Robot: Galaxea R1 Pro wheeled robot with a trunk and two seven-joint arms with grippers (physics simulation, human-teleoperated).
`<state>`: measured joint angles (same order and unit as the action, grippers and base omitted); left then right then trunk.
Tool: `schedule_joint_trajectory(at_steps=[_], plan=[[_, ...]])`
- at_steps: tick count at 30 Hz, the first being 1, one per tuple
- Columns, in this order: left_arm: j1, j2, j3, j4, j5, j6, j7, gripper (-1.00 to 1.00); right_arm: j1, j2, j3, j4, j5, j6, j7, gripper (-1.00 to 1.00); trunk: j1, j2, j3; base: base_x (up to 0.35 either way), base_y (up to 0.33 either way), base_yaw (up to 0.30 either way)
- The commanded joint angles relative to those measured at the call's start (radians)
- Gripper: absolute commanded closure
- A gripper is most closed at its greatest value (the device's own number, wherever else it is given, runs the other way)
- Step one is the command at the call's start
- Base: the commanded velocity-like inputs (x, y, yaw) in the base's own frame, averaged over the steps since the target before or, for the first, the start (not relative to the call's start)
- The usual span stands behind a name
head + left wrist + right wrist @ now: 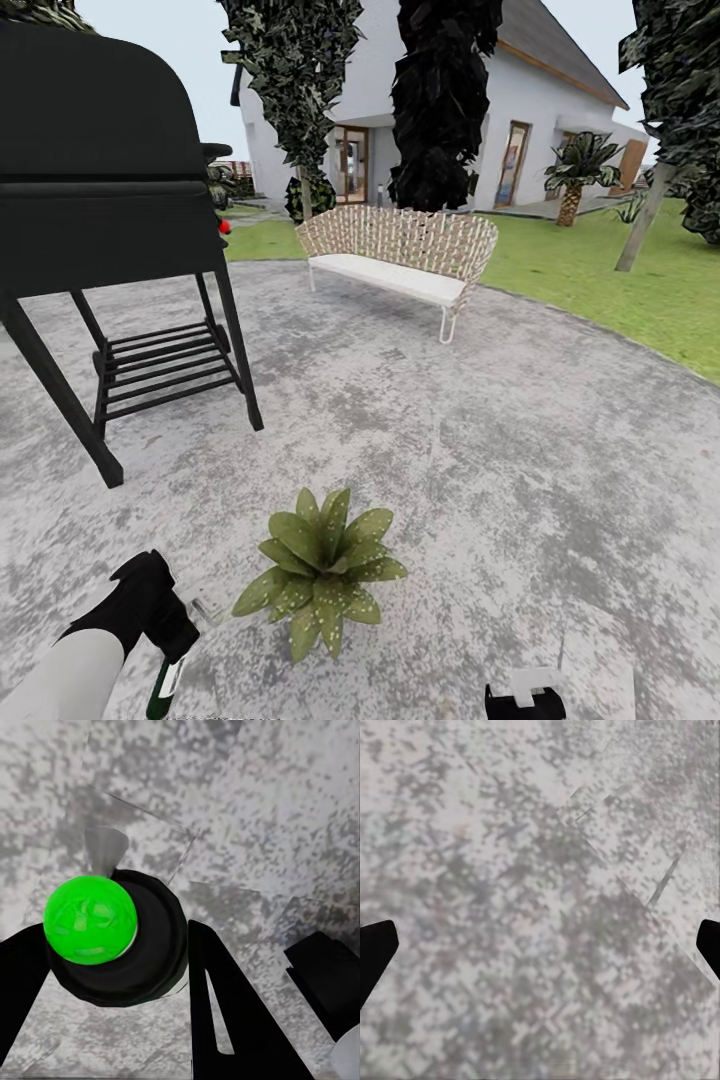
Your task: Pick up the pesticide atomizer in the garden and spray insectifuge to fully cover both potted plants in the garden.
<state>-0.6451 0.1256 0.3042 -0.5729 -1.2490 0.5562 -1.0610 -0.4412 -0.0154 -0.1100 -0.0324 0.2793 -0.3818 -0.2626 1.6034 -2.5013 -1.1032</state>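
- Your left gripper (112, 967) is nearest the camera: its two black fingers (225, 1012) sit closed against the sides of the pesticide atomizer (112, 937), a dark round body with a bright green cap, held above the grey patio (480, 450).
- From the head view, that left gripper (165, 640) sits at the lower left, with the atomizer's dark green body (165, 685) hanging below it, just beside the plant's leaves.
- Your right gripper (540, 945) is spread wide, its black fingertips (373, 952) at opposite edges of the wrist view with nothing but speckled paving between them; it holds nothing.
- One potted plant (322, 570) shows: a low rosette of pointed green leaves with pale flecks, standing on the patio between your two arms, nearer the left. Its pot is hidden under the leaves.
- Around it, largest first: one white house (560, 120), one black barbecue grill (100, 220) at the left, one woven bench (400, 255) with a white seat at the patio's far edge, and one small palm (578, 175) on the lawn.
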Motion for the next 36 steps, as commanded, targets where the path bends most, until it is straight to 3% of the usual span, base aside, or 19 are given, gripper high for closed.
schedule_joint_trajectory(at_steps=[1, 7, 15, 18, 21, 23, 24, 26, 29, 33, 36], plan=[[-0.001, -0.001, 0.005, 0.0, -0.005, 0.008, -0.006, 1.0, -0.001, -0.001, -0.008, 0.001, 0.011, -0.003, -0.003, -1.0, 0.0, 0.0, -0.001, 0.0, 0.0, 0.264], [-0.001, -0.027, 0.003, -0.002, -0.007, 0.006, -0.005, 1.0, -0.001, -0.002, -0.008, 0.001, 0.011, -0.004, -0.003, -1.0, 0.0, 0.0, -0.001, 0.0, -0.014, 0.173], [-0.001, -0.036, 0.003, -0.004, -0.005, 0.006, -0.002, 1.0, -0.001, -0.005, -0.007, 0.003, 0.014, -0.004, -0.003, -1.0, 0.0, 0.0, -0.001, 0.0, -0.068, 0.006], [-0.01, -0.059, 0.003, -0.007, -0.005, 0.008, -0.01, 1.0, -0.001, -0.005, -0.007, 0.003, 0.014, -0.003, -0.003, -1.0, 0.0, 0.0, -0.001, 0.0, -0.001, 0.0], [-0.065, -0.09, -0.013, -0.008, -0.023, 0.019, -0.034, 1.0, -0.001, -0.004, -0.007, 0.003, 0.016, -0.003, -0.001, -1.0, 0.0, 0.0, -0.001, 0.0, 0.0, 0.0], [-0.118, -0.089, -0.043, -0.007, -0.048, 0.022, -0.103, 1.0, -0.001, -0.003, -0.007, 0.003, 0.016, -0.003, 0.0, -1.0, 0.0, 0.0, -0.001, 0.0, 0.0, 0.0], [-0.16, -0.087, -0.064, -0.007, -0.081, 0.027, -0.201, 1.0, -0.001, -0.003, -0.007, 0.003, 0.017, -0.003, 0.0, -1.0, 0.0, 0.0, -0.001, 0.0, 0.0, 0.0], [-0.222, -0.086, -0.076, -0.011, -0.155, 0.038, -0.335, 1.0, -0.001, -0.003, -0.007, 0.003, 0.017, -0.003, -0.001, -1.0, 0.0, 0.0, -0.001, 0.0, 0.0, 0.0], [-0.288, -0.093, -0.078, -0.032, -0.254, 0.075, -0.406, 1.0, -0.001, -0.003, -0.007, 0.003, 0.017, -0.003, -0.001, -1.0, 0.0, 0.0, -0.001, 0.0, 0.0, 0.0], [-0.335, -0.106, -0.082, -0.062, -0.279, 0.086, -0.489, 1.0, -0.001, -0.003, -0.007, 0.002, 0.015, -0.003, -0.003, -1.0, 0.0, 0.0, -0.001, 0.0, 0.0, 0.0], [-0.341, -0.107, -0.159, -0.068, -0.293, 0.088, -0.51, 1.0, -0.001, -0.002, -0.007, 0.001, 0.013, -0.003, -0.004, -1.0, 0.0, 0.0, -0.001, 0.0, 0.0, 0.16]])
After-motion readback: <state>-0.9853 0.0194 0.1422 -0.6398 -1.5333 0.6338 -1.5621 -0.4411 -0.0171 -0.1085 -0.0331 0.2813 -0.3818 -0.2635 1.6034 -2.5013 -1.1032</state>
